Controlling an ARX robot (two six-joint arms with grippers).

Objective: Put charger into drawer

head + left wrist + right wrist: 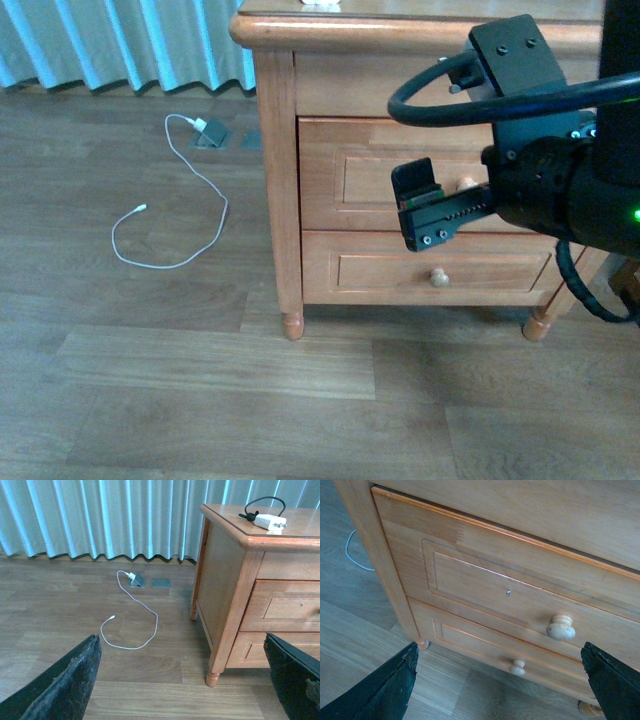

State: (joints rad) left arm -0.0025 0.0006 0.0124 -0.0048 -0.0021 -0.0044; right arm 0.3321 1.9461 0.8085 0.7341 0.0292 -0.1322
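Right pincer (pixel 448 200), jaws spread, faces the knob (pixel 466 184) of the shut drawer (pixel 370 180) in the nightstand (pixel 275 150). The charger (pixel 270 521) lies on top of the nightstand, above this pincer; the left pincer (pixel 181 639), also spread, hangs well off.

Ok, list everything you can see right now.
charger: one, white with a black cable, on the nightstand top
nightstand: one, wooden, beside the curtain
upper drawer: one, wooden, shut
lower drawer: one, wooden, shut
knobs: two, pale, one on each drawer front
cable: one, white, loose on the floor
floor plates: two, grey, by the cable's plug
curtain: one, pale blue-green, behind
left tool: one, black, open, above the floor
right tool: one, black, open, facing the upper drawer
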